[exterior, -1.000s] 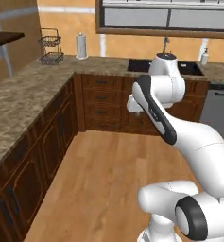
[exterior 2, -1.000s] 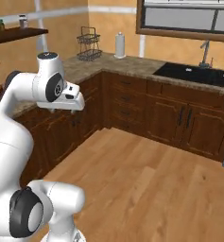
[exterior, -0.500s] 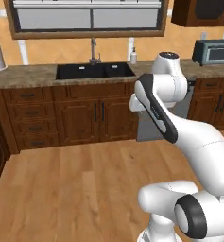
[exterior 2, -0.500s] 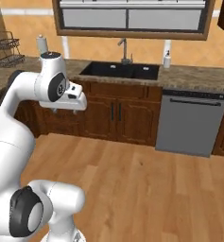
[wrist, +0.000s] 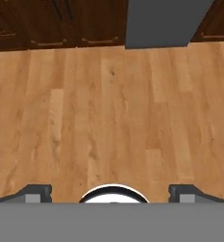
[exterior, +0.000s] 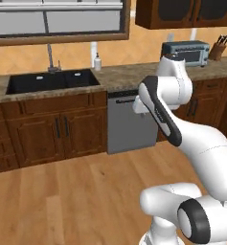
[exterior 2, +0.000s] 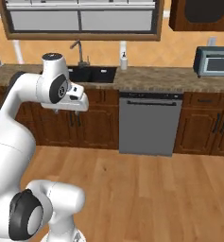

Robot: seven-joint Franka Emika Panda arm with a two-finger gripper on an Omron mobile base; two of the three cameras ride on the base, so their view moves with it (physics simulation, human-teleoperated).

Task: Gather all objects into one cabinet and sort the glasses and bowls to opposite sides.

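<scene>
A dark reddish-brown wall cabinet (exterior: 182, 12) with dark-panelled doors hangs at the top right, above the counter, and its doors look shut; it also shows in the right base view (exterior 2: 203, 14). The glasses and bowls are out of view. My arm is folded in front of the base with the hand (exterior: 140, 106) pointing down at the floor. In the hand view my gripper (wrist: 111, 194) is open, its two dark fingertips (wrist: 38, 192) wide apart over bare wooden floor (wrist: 108, 108), with nothing between them.
Ahead runs a stone counter with a black sink (exterior: 52, 81), a soap bottle (exterior: 97, 62), a toaster oven (exterior: 184, 51) and a knife block (exterior: 219, 48). Below it stand a grey dishwasher (exterior 2: 149, 123) and low drawer cabinets (exterior 2: 205, 125). Wooden floor lies between me and them.
The whole picture has swung: the base has turned right, so the corner counter left the view and the toaster oven came in. The arm keeps its pose.
</scene>
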